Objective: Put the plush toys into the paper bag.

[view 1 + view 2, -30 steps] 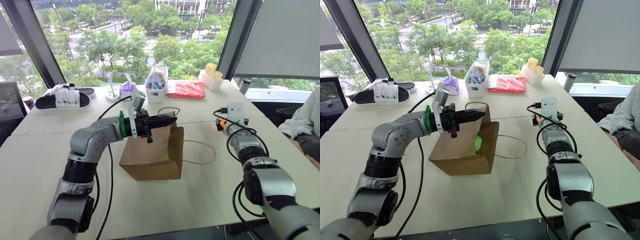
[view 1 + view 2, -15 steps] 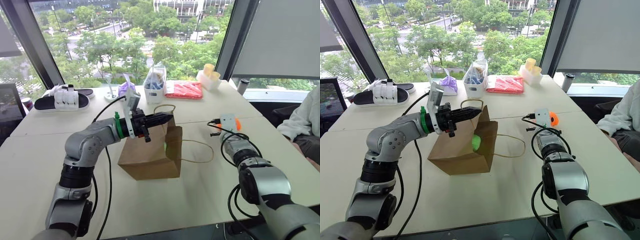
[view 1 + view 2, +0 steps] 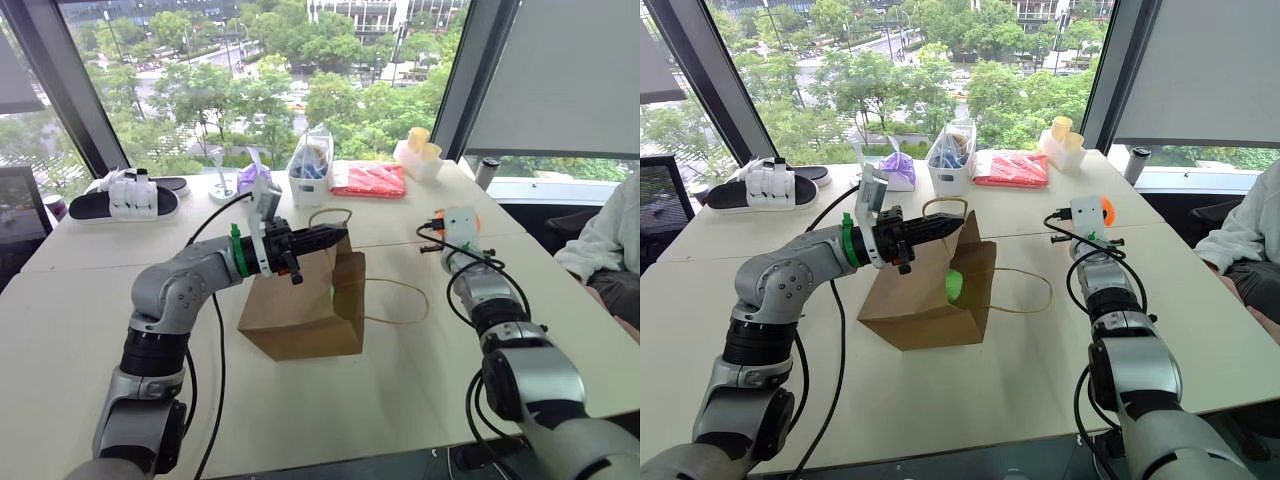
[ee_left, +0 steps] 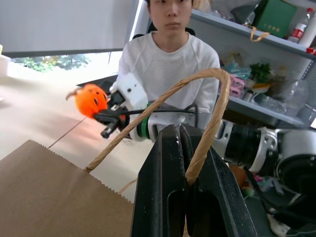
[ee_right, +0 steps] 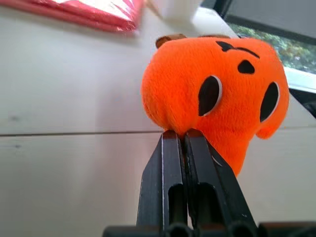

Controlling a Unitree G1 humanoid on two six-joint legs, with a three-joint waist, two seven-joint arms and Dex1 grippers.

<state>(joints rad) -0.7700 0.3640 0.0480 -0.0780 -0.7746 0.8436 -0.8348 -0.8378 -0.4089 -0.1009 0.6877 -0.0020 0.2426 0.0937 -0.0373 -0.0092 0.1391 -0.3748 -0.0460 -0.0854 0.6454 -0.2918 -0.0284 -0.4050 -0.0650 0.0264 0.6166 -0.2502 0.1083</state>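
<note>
Right hand (image 5: 176, 136) risen, pinching orange plush toy (image 5: 215, 94)

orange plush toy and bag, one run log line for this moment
right tool: shut on bright orange plush toy, off table | left tool: shut on brown paper bag cord handle | light green plush toy: in bag

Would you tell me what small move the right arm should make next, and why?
Probably carry the orange plush toy leftward over the paper bag. The right gripper is shut on it, while the left gripper holds the cord handle up; the green toy is already inside.
</note>
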